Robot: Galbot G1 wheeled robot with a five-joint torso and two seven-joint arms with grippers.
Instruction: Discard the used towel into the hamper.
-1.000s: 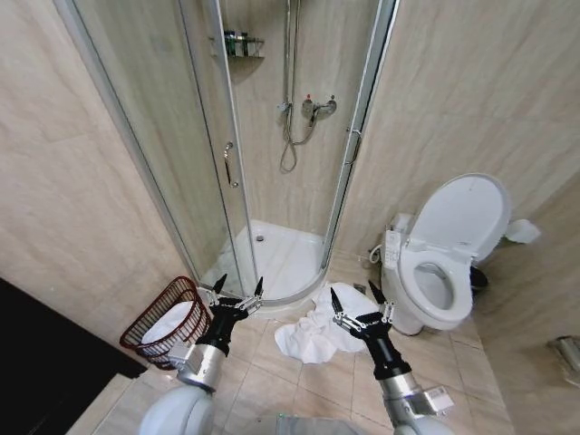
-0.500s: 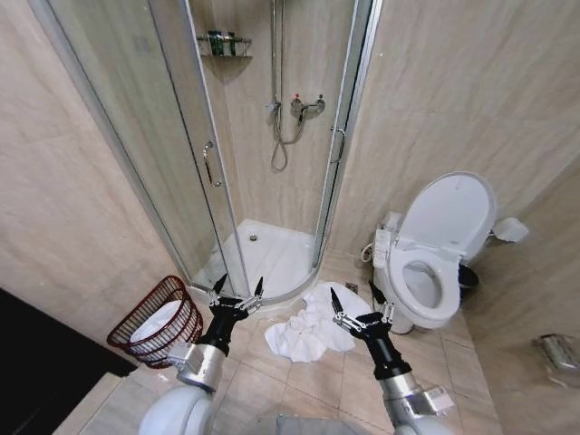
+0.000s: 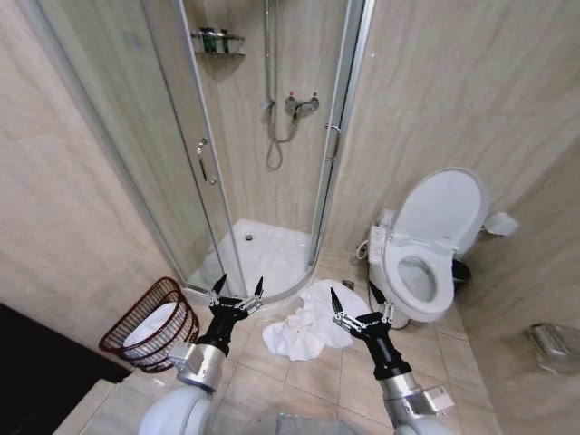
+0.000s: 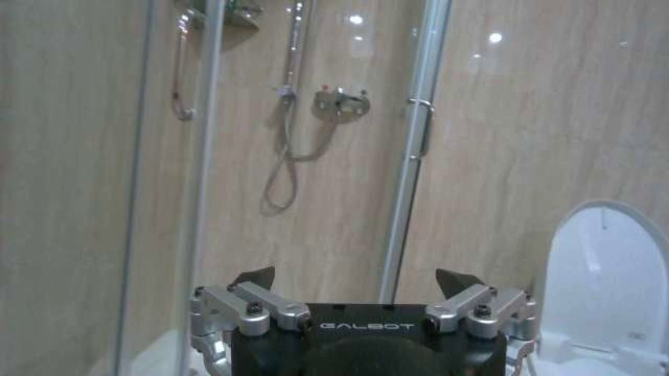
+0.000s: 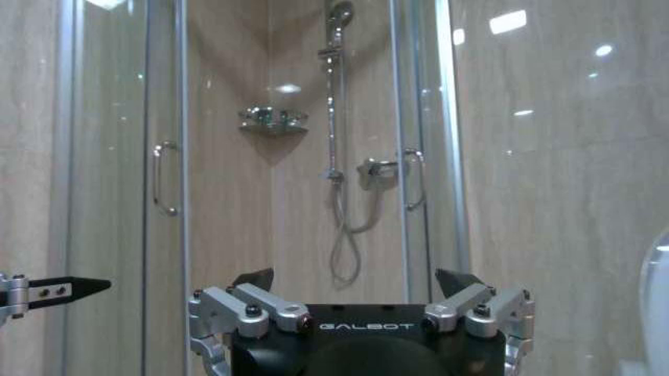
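Note:
A crumpled white towel lies on the tiled floor in front of the shower. The hamper, a dark reddish-brown wire basket with something white inside it, stands on the floor at the left by the wall. My left gripper is held up open between the hamper and the towel, nothing between its fingers. Above the towel's right side my right gripper is open and empty too. Both wrist views look over their own open fingers toward the shower.
A glass corner shower cabin with a white tray stands straight ahead. A white toilet with its lid up is at the right, a small dark bin behind it. Tiled walls close in on both sides.
The whole head view has shifted: the camera turned rightward, so hamper, towel and toilet slid left in the picture. Both grippers kept their open pose.

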